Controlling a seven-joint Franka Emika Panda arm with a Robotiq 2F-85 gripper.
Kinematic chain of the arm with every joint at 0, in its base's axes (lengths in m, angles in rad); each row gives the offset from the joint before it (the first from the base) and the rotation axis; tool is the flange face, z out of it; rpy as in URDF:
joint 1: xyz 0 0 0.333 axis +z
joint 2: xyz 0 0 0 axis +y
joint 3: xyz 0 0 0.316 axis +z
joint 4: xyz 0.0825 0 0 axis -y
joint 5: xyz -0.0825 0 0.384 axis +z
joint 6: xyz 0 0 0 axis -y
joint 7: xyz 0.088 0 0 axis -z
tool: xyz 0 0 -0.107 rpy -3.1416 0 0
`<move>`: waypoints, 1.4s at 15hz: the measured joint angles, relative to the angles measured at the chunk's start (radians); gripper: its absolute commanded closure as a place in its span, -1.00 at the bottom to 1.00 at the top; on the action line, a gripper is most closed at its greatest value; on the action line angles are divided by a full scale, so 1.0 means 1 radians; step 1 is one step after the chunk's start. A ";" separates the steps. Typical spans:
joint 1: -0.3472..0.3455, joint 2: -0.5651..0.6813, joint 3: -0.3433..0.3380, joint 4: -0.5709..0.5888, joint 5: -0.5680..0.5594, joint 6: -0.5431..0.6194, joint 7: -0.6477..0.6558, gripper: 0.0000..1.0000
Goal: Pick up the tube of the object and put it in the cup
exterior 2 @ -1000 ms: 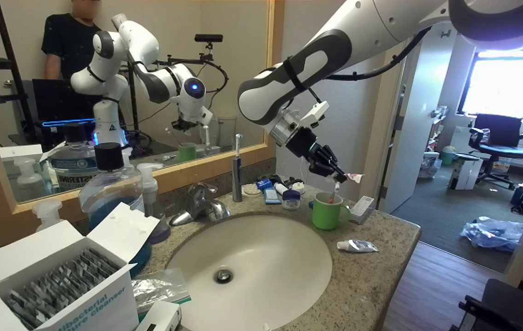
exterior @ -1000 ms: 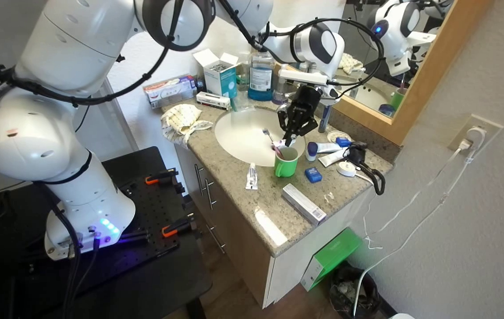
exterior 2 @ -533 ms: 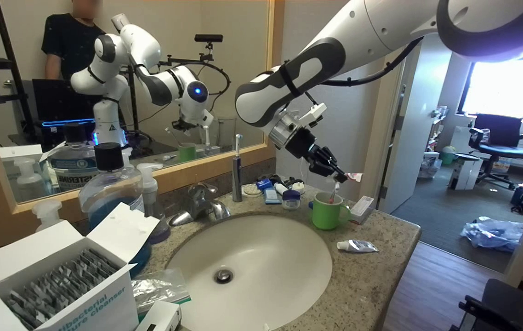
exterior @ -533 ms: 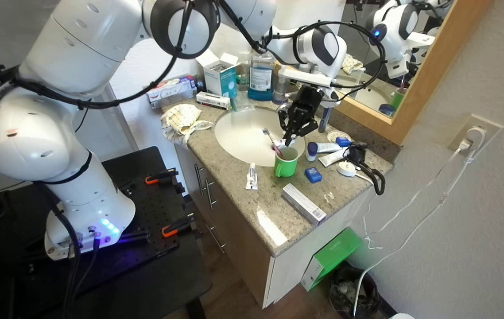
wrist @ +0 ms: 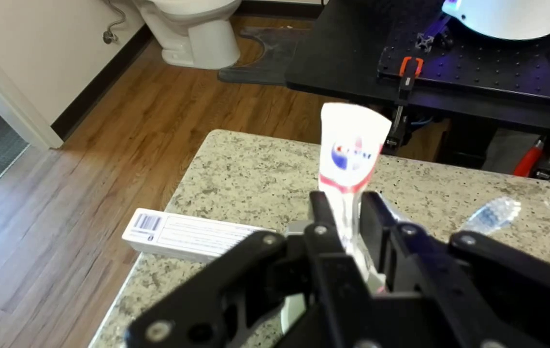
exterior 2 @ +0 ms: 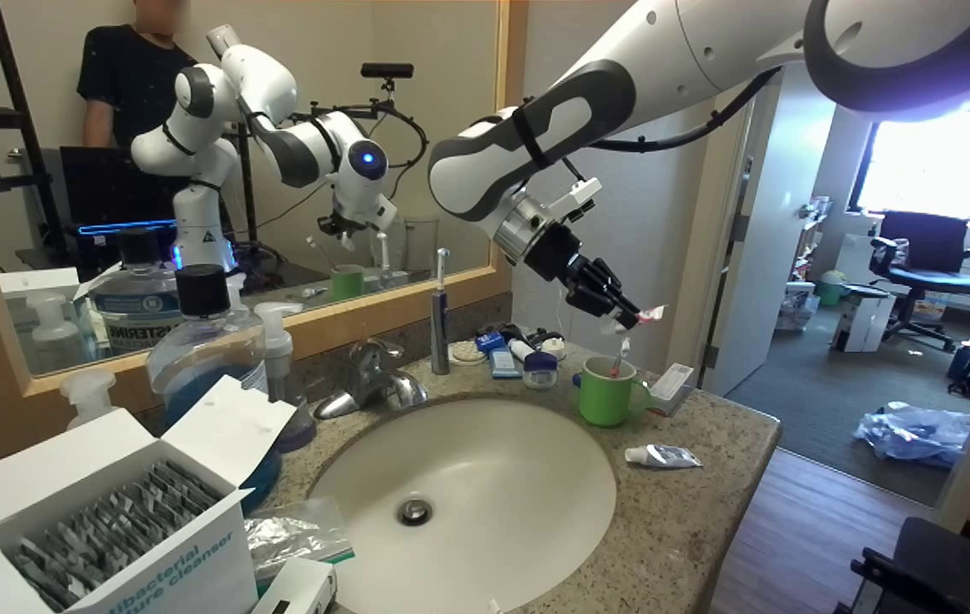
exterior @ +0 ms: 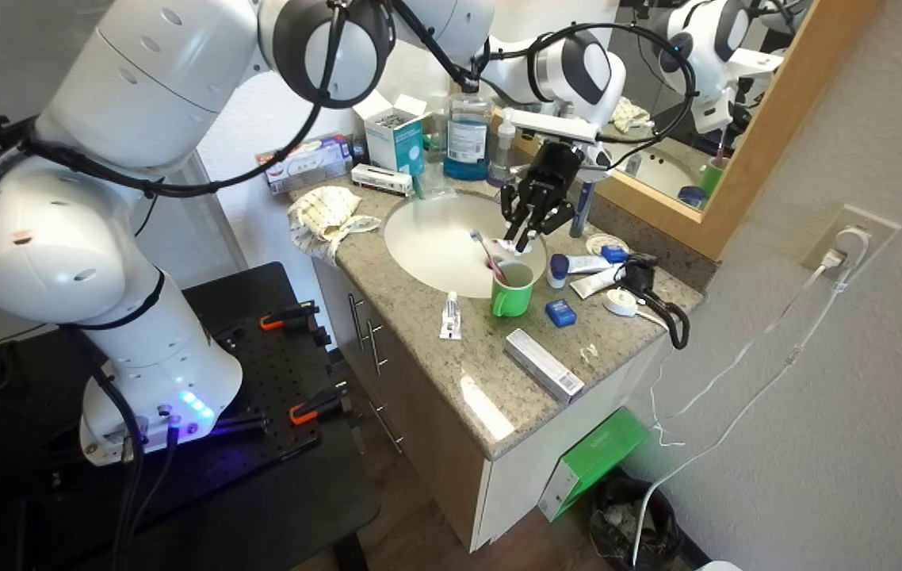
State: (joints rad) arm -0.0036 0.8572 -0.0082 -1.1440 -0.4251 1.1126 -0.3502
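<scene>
The tube (wrist: 350, 145) is whitish with a red band and blue print. It stands between my fingers in the wrist view, its flat end sticking out past the fingertips. It also shows at the fingertips in both exterior views (exterior: 513, 247) (exterior 2: 651, 314); its lower part is blurred. My gripper (wrist: 346, 197) has its fingers apart, with a gap between the tube and one finger. The gripper (exterior: 520, 236) is above the green cup (exterior: 512, 295), which holds a toothbrush (exterior 2: 621, 354). In the wrist view the cup (wrist: 291, 311) is mostly hidden behind the gripper.
A silver tube (exterior: 451, 316) lies beside the cup. A long white box (exterior: 544, 365) lies near the counter edge. The sink basin (exterior 2: 485, 477) is beside the cup. A blue box (exterior: 560, 312), jars and tubes lie towards the mirror (exterior 2: 280, 213).
My fingers have spread apart a little. The tube has tilted, its flat end higher and its lower end blurred. The arm has shifted slightly; the cup has not moved.
</scene>
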 measured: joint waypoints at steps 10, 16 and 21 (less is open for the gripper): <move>-0.005 -0.035 0.000 -0.018 0.000 0.022 0.000 -1.00; -0.005 -0.251 0.010 -0.200 0.000 0.122 0.002 -1.00; -0.004 -0.441 0.035 -0.432 0.004 0.240 0.003 -1.00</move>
State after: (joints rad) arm -0.0074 0.4165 0.0267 -1.5755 -0.4213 1.3530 -0.3474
